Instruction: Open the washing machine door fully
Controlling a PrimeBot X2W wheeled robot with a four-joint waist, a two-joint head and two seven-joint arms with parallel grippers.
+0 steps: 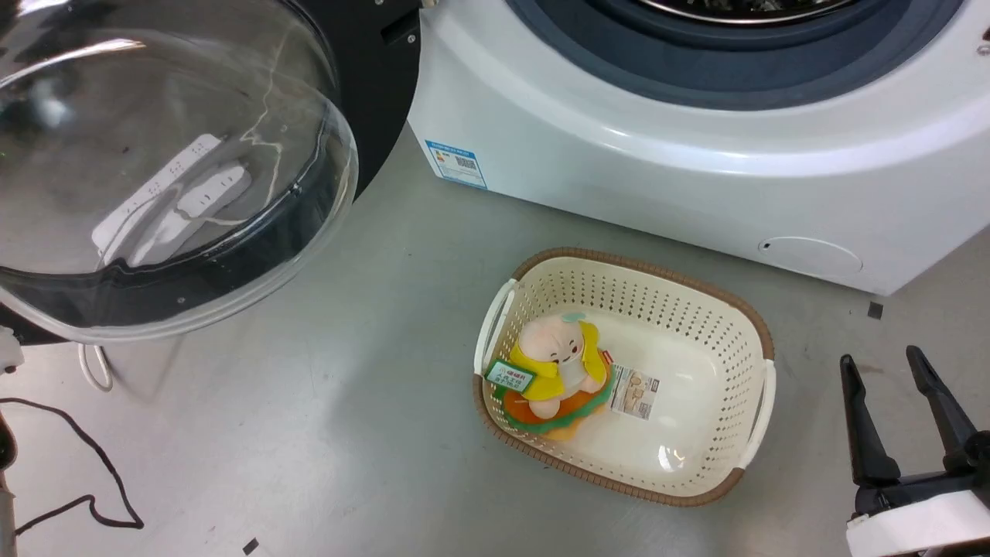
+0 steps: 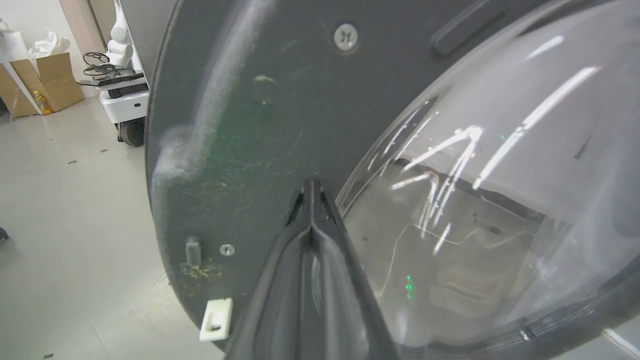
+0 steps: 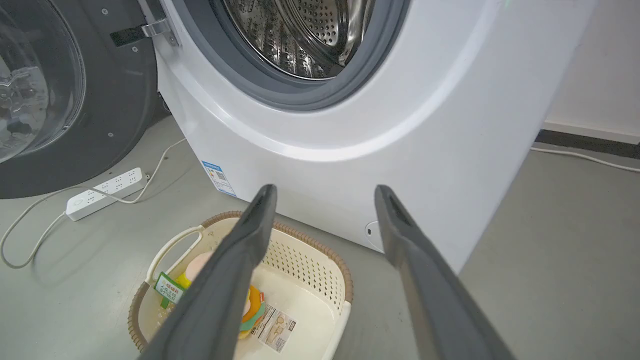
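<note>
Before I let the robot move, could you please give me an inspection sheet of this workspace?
Surface: grey floor, a few small dark marks.
Job's things: washing machine door swung open, on the robot's left; drum opening of the white washing machine exposed.
Clutter: cream basket holding a plush toy; white power strip on the floor.
Grippers: left gripper shut, tips at the door's dark inner panel; right gripper open, empty.
Cables: black cable, white cord on the floor.
Surroundings: cardboard box, white wheeled machine.

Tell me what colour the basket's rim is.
Brown, around a cream basket; clearest in the head view.
</note>
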